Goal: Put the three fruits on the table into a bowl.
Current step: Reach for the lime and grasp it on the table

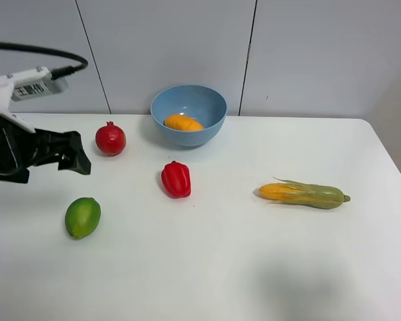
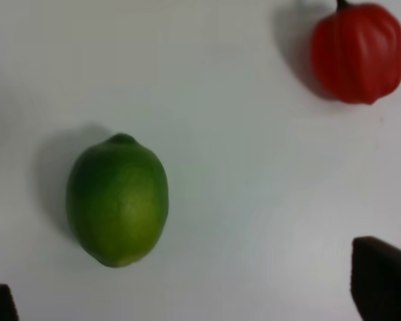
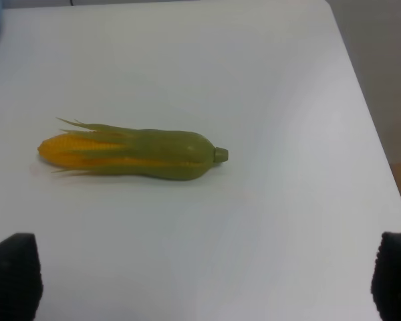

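**One fruit in the bowl, two on the desk, both end effectors wide apart**

The mango lies inside the light-blue bowl, which stands close to the back edge of the white desk, just in front of the grey wall panels. The pomegranate sits on the desk to the left of the bowl, near it but not touching, its crown pointing up. The lime lies well in front of the pomegranate, toward the left side, with bare desk all round it.

Between the fruits and the right side are two other things. The red bell pepper rests in front of the bowl, apart from it and from the lime. The corn cob lies on its side farther right, its stalk end toward the desk's right edge with a wide margin of white surface before that edge. The front strip of the desk is open.

The left end effector reaches in from the left edge of the overhead view, hanging level between pomegranate and lime and left of both, touching neither. Its wrist view looks down on the lime and the pepper, with a dark fingertip at each far side of the picture: jaws spread, nothing held.

The right end effector does not show in the overhead view. Its wrist view faces the corn cob and the desk's rounded back corner; its fingers stand fully apart and hold nothing.
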Controlling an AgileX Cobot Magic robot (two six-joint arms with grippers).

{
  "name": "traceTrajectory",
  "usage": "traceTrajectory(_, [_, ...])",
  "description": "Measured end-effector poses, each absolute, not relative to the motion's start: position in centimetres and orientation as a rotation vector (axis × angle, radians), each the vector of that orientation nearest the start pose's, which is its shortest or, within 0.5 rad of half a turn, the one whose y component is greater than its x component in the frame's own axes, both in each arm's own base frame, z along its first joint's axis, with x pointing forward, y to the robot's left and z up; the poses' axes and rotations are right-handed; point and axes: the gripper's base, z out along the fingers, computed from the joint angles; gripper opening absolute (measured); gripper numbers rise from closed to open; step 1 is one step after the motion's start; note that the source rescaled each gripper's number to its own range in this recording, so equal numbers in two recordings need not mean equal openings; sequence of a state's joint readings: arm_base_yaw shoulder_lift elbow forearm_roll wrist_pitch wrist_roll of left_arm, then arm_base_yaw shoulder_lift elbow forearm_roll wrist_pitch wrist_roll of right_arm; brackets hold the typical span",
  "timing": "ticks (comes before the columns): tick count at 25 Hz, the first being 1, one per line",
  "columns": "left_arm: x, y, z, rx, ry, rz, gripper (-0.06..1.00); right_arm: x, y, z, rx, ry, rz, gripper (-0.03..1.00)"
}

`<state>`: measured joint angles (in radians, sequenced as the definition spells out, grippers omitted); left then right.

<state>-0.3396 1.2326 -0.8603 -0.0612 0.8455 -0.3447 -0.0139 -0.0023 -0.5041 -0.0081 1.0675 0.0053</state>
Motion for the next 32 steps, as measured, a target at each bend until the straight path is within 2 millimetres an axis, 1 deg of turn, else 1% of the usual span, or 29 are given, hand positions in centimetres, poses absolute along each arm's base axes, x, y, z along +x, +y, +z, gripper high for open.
traceTrajectory(3, [20.4, -8.5, 24.9, -0.001, 2.760, -0.271, 1.00, -0.6, -0.1, 27.8, 0.020, 2.045, -0.015, 1.00])
traceTrajectory(6, [20.3, -8.6, 23.4, 0.006, 2.733, -0.276, 1.00, -0.6, -0.1, 27.8, 0.020, 2.045, -0.015, 1.00])
traceTrajectory(11, [21.4, -8.6, 21.3, 0.042, 2.757, -0.207, 1.00, -0.6, 0.0, 27.8, 0.020, 2.045, -0.005, 1.00])
traceTrajectory(19, [23.4, -7.9, 17.7, 0.060, 2.842, -0.133, 1.00, -0.6, 0.0, 27.8, 0.020, 2.045, -0.005, 1.00])
traceTrajectory(26, [24.4, -8.1, 15.1, 0.106, 2.882, -0.113, 1.00, -0.6, 0.0, 27.8, 0.020, 2.045, -0.005, 1.00])
traceTrajectory(32, [25.3, -8.3, 13.4, 0.123, 2.871, -0.113, 1.00, -0.6, 0.0, 27.8, 0.020, 2.045, -0.005, 1.00])
